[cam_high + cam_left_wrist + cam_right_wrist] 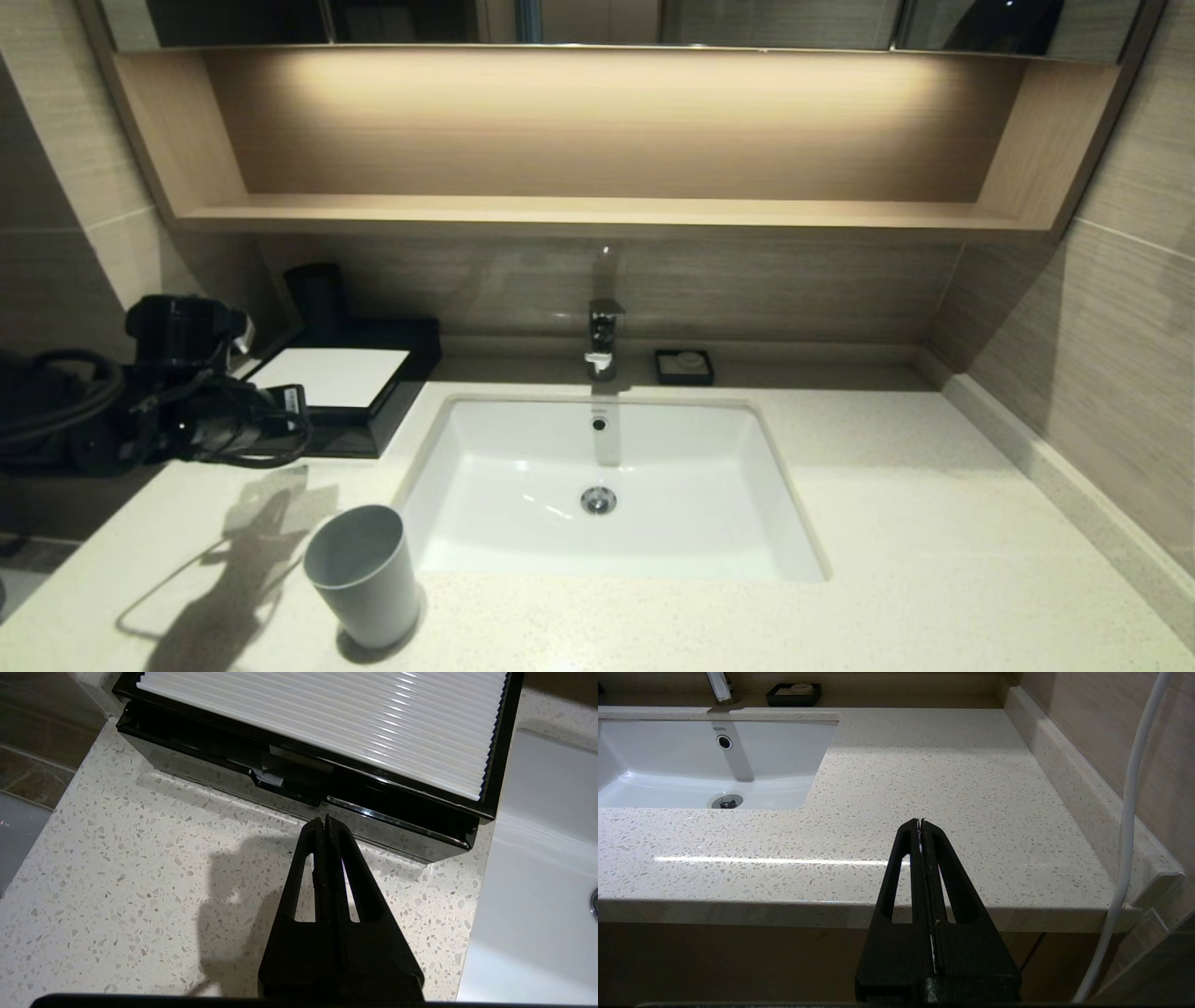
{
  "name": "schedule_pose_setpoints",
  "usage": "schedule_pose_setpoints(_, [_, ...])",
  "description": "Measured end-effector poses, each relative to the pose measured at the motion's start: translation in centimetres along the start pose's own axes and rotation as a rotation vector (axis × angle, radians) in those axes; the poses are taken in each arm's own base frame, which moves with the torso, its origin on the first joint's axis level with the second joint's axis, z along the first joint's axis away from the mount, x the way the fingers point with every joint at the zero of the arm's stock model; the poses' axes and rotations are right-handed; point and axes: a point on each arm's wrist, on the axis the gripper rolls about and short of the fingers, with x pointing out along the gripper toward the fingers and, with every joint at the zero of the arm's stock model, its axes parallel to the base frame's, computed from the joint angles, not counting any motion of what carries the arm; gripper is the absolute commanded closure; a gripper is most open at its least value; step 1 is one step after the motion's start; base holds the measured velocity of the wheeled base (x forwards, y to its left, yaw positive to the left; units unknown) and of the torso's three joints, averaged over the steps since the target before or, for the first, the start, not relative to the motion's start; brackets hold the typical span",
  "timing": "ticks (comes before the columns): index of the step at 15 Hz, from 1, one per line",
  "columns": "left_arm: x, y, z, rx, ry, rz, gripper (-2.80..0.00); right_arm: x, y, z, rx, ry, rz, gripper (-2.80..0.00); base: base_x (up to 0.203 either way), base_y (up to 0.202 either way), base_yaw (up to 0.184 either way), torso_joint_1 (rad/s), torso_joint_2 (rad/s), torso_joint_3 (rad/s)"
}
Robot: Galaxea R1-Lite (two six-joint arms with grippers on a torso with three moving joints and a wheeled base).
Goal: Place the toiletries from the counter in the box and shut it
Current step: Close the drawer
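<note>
The near left corner of the low black box with ribbed white top panel [333,376] is hidden behind the left arm's black wrist [201,411].

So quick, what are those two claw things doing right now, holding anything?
Left end effector: closed, empty, by the box front.
Right end effector: closed, empty, at the counter edge.

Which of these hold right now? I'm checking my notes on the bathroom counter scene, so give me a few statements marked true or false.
1. The box lies shut, its white panel on top. True.
2. The left gripper is open wide. False: its fingers are pressed together, pointing at the box's front catch.
3. The grey cup stands upright on the counter, left of the sink. True.
4. The right gripper holds a sachet. False: it is shut on nothing, near the counter's front edge.
5. The soap dish sits left of the faucet. False: it sits to the right.
</note>
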Motion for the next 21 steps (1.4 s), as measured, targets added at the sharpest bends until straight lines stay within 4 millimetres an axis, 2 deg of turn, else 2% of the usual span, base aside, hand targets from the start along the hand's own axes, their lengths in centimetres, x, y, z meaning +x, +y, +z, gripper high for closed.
schedule_pose_setpoints(11, [-1.0, 0.1, 1.2, -0.023, -0.053, -0.006, 0.0, 0.0, 0.0, 0.0, 0.0, 0.0, 0.0, 0.0, 0.0, 0.0, 0.0, 0.0, 0.0, 0.0])
schedule_pose_setpoints(18, [-3.7, 0.6, 0.9, -0.087, -0.077, -0.008, 0.0, 0.0, 0.0, 0.0, 0.0, 0.0, 0.0, 0.0, 0.0, 0.0, 0.0, 0.0, 0.0, 0.0])
schedule_pose_setpoints(21, [-5.3, 0.8, 1.6, -0.083, -0.127, -0.003, 0.0, 0.0, 0.0, 0.0, 0.0, 0.0, 0.0, 0.0, 0.0, 0.0, 0.0, 0.0, 0.0, 0.0])
